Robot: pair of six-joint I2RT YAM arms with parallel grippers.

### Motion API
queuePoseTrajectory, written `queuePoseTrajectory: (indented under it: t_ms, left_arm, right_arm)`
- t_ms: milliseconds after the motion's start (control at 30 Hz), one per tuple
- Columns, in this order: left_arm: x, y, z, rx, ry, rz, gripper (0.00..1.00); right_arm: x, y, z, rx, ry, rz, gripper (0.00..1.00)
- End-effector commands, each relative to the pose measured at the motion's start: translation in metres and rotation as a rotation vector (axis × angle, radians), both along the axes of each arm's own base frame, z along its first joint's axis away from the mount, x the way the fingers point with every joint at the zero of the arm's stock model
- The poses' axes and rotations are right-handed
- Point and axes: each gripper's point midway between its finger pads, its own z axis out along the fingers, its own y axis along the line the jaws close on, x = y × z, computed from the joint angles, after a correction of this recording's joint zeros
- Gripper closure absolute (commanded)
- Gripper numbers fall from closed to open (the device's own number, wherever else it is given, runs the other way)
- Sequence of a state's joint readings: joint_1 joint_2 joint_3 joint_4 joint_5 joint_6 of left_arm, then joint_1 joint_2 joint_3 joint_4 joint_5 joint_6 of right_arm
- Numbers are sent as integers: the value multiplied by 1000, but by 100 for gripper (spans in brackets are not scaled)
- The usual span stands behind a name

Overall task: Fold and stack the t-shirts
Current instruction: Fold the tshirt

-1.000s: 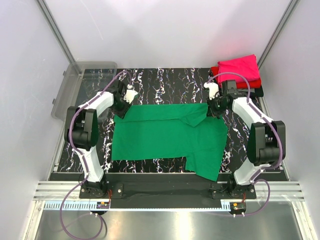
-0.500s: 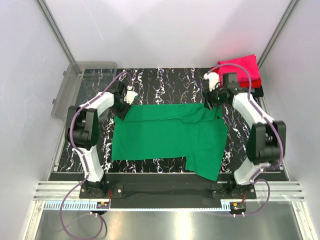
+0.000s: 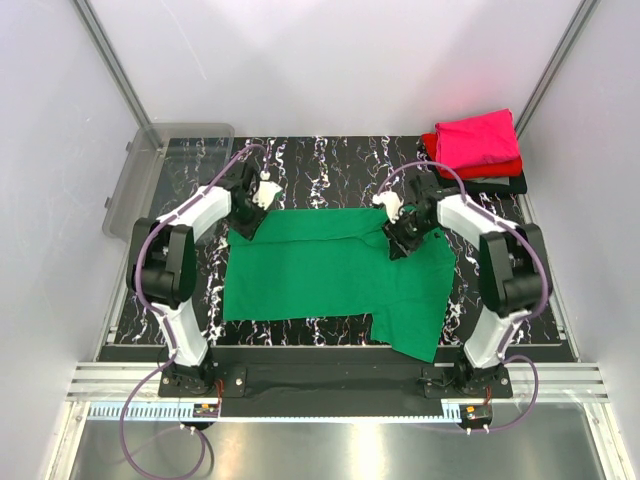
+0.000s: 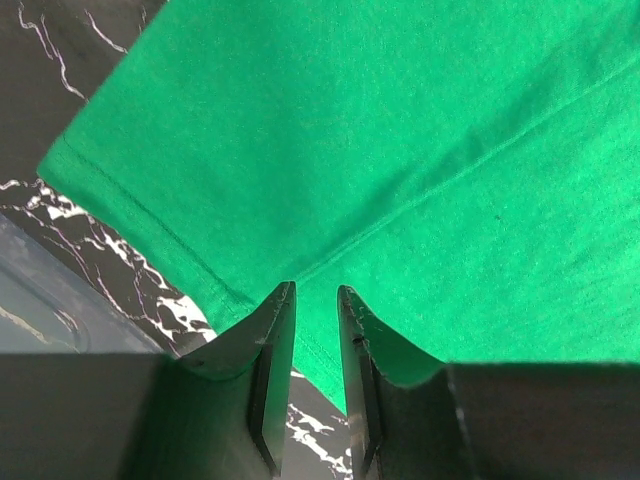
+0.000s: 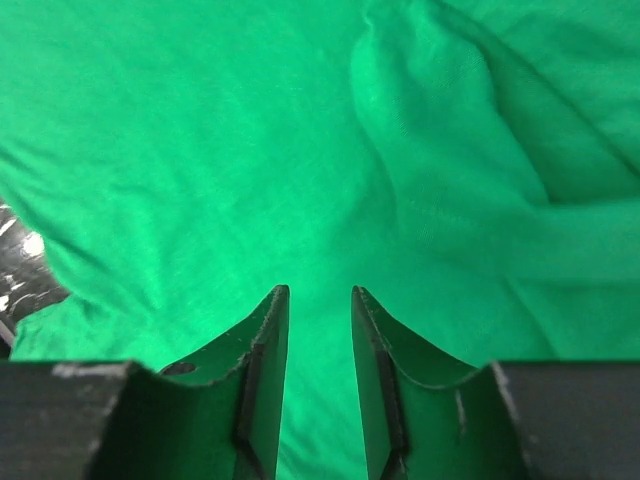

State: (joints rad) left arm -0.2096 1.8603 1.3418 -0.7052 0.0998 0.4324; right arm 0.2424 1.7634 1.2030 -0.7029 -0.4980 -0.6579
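Observation:
A bright green t-shirt [image 3: 320,275] lies spread on the black marbled table [image 3: 330,165], with a lumpy fold near its far right shoulder [image 5: 450,170]. My left gripper [image 3: 245,218] hovers over the shirt's far left corner; in the left wrist view [image 4: 315,290] its jaws stand a narrow gap apart over flat green cloth [image 4: 400,150] and hold nothing. My right gripper [image 3: 398,238] is low over the shirt's far right part; in the right wrist view [image 5: 320,290] its jaws are apart and empty above the cloth [image 5: 200,150]. A magenta-pink shirt [image 3: 478,138] lies folded on a red one [image 3: 508,166] and a black one [image 3: 512,184] at the back right.
A clear grey plastic bin [image 3: 150,175] stands off the table's far left corner; its edge shows in the left wrist view [image 4: 40,320]. White walls and metal posts close in the back and sides. The shirt's near right part hangs toward the table's front edge [image 3: 330,352].
My right gripper let go of the cloth at the far right corner and rose away, then came back left and nearer over the shirt. My left gripper has barely shifted.

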Motion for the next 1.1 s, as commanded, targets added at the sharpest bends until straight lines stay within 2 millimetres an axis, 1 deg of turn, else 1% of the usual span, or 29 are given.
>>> queuePoseTrajectory:
  t_ms: [0, 300, 333, 433, 733, 767, 867, 900, 1000, 1067]
  left_arm:
    - [1, 3, 18, 2, -51, 12, 72]
    - [-7, 7, 13, 21, -38, 13, 73]
    - [-8, 8, 13, 23, -39, 14, 72]
    - [-8, 9, 13, 26, -36, 16, 72]
    - [-6, 8, 11, 31, -31, 11, 73]
    - [-6, 7, 11, 33, -32, 9, 73]
    - [-7, 7, 12, 38, -35, 7, 73]
    - [-7, 8, 12, 40, -35, 6, 73]
    - [-8, 8, 13, 40, -37, 3, 73]
    - [-9, 8, 12, 42, -32, 5, 73]
  right_arm:
    - [18, 7, 5, 5, -23, 26, 61]
    - [49, 19, 1, 34, -37, 8, 59]
    - [50, 19, -3, 34, -27, 7, 59]
    - [55, 21, -7, 38, -22, 0, 58]
    - [62, 29, -8, 74, -10, -36, 58]
    - [66, 29, -8, 74, -22, -46, 58]
    - [74, 29, -2, 76, -51, -82, 59]
    - [75, 30, 5, 83, -68, -88, 61]
    - [78, 31, 21, 102, -125, -91, 61]
    - [80, 32, 25, 109, -141, -93, 60]
